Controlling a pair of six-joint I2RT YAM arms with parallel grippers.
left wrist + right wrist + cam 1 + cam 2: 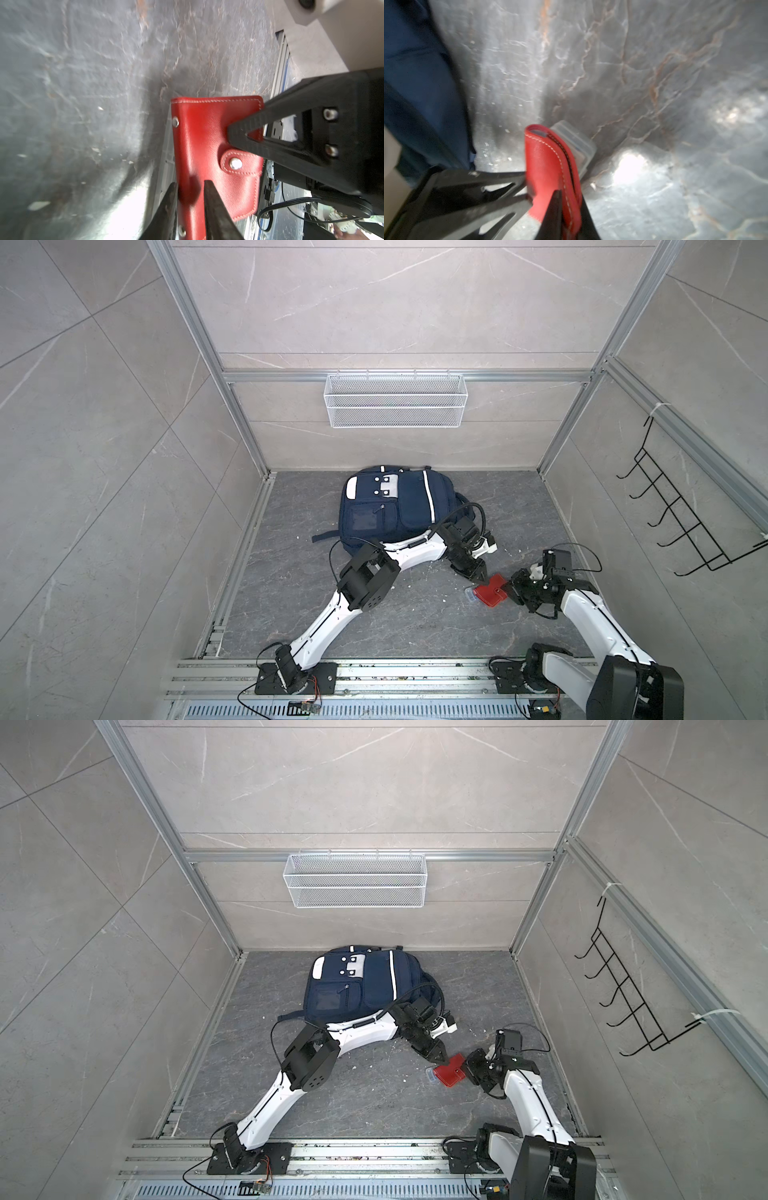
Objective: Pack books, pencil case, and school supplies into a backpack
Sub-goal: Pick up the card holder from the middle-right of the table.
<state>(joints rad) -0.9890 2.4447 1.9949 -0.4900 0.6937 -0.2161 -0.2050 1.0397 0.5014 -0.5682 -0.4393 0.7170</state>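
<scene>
The school supplies, a red case (492,593) (451,1075) with a snap strap and a small clear plastic piece (469,594) (577,143) beside it, lie on the dark floor at the right. My right gripper (510,587) (570,194) is shut on the case's right edge. My left gripper (481,574) (191,182) reaches in from the far left side, and its narrow jaws hold the case's (203,135) opposite edge. The navy backpack (399,510) (365,986) lies against the back wall, behind the left arm. The books and the pencil case are out of view.
A white wire basket (395,400) hangs on the back wall. A black hook rack (681,514) is fixed to the right wall. Aluminium rails (374,672) carry both arm bases at the front. White specks dot the floor.
</scene>
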